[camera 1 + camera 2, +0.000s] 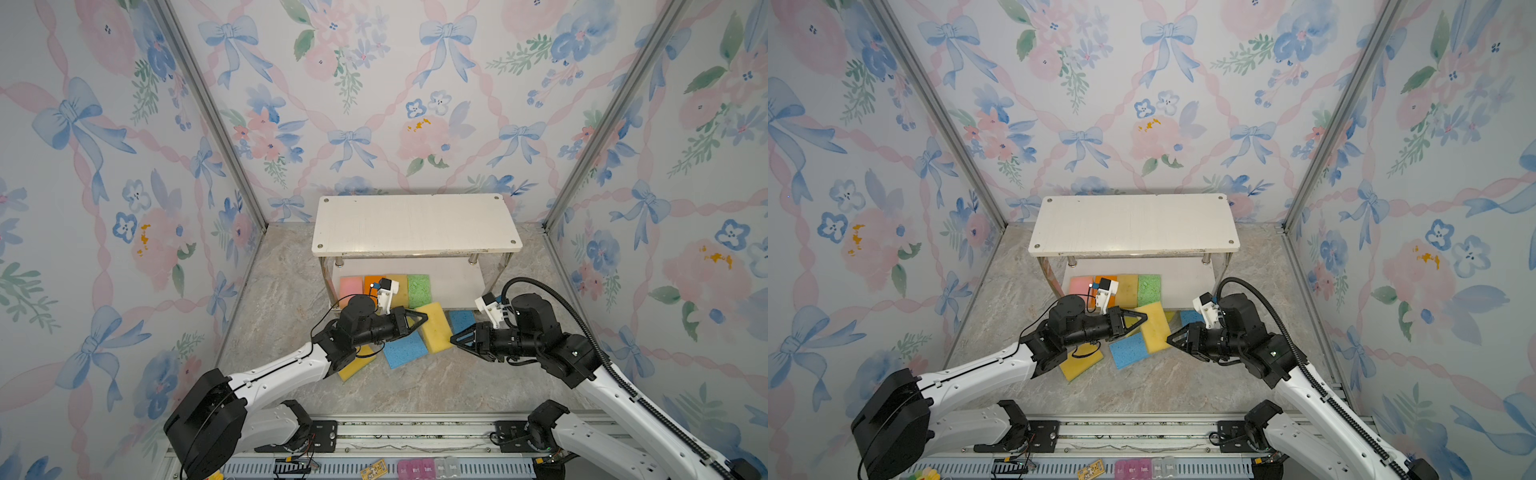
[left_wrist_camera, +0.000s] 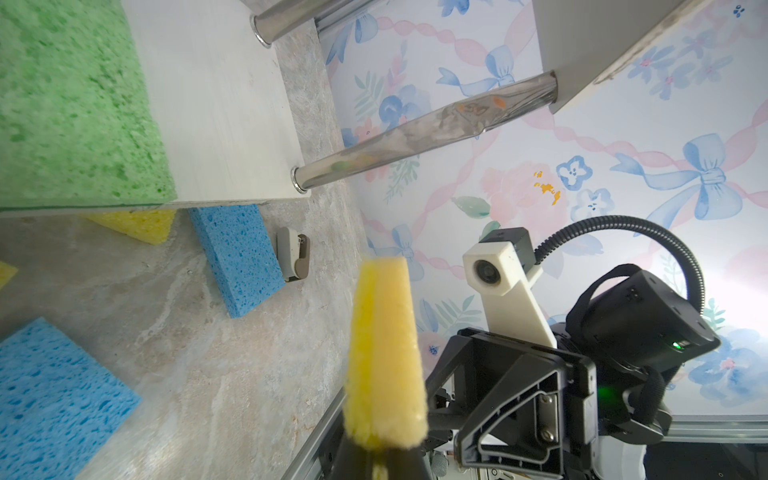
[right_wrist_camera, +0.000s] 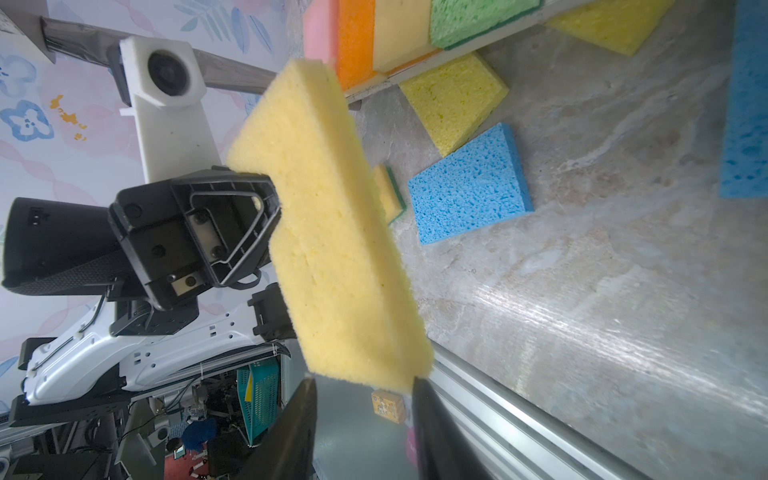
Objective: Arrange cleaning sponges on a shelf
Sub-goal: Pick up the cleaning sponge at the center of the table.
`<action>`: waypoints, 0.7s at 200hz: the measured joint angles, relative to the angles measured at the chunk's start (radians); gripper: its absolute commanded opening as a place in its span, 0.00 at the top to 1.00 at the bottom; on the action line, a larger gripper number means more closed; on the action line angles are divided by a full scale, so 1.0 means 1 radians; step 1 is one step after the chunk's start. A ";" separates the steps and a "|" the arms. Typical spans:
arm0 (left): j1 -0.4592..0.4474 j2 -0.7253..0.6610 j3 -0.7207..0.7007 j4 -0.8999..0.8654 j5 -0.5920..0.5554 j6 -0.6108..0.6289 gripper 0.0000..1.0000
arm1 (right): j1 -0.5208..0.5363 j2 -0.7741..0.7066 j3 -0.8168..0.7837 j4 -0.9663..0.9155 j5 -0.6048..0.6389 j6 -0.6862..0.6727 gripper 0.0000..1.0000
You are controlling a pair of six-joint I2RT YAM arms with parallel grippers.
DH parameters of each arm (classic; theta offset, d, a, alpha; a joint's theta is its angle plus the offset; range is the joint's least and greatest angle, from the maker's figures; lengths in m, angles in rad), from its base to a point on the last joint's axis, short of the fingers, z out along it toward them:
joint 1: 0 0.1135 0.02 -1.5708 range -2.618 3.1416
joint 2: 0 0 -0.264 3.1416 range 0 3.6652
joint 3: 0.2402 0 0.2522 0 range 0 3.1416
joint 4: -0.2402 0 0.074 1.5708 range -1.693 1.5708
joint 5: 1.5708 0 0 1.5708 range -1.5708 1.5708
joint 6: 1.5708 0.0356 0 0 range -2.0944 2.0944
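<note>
Four sponges lie side by side on the left part of the shelf's (image 1: 415,220) lower board: pink sponge (image 1: 350,286), orange sponge (image 1: 370,281), pale mustard sponge (image 1: 401,286) and green sponge (image 1: 418,290). The board's right part is bare white. In front, the left end effector (image 1: 422,318) is clenched on one edge of a bright yellow sponge (image 1: 436,328), tilted above the bench (image 1: 415,386). The right end effector (image 1: 455,341) has its jaws flanking the opposite end; I cannot tell whether they press it. Below lie a dark yellow sponge (image 1: 356,366), a blue sponge (image 1: 405,351) and a second blue sponge (image 1: 461,321) at the shelf's front edge, with a grey clip (image 2: 293,253) just beside it. The right front leg (image 1: 502,272) stands near the right wrist.
</note>
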 measured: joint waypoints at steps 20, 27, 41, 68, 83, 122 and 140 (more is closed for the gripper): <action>0.000 0.009 0.009 0.005 0.003 0.000 1.00 | -0.001 0.000 -0.012 0.006 0.000 0.000 0.60; 0.000 0.011 0.011 0.005 0.003 0.000 1.00 | -0.001 0.000 -0.016 0.007 0.000 0.000 0.60; 0.000 0.015 0.014 0.007 0.003 0.000 1.00 | -0.001 0.001 -0.019 0.008 0.000 0.000 0.61; 0.000 0.022 0.014 0.014 0.003 0.000 1.00 | -0.007 0.011 -0.019 0.011 0.001 -0.001 0.61; 0.000 0.022 0.014 0.016 0.004 0.000 1.00 | -0.014 0.014 -0.019 0.010 0.001 -0.001 0.62; 0.000 0.025 0.014 0.024 0.010 0.000 1.00 | -0.040 0.014 -0.019 0.011 0.008 0.000 0.64; 0.000 0.034 0.018 0.024 0.011 0.000 1.00 | -0.041 0.015 -0.019 0.012 0.008 0.000 0.64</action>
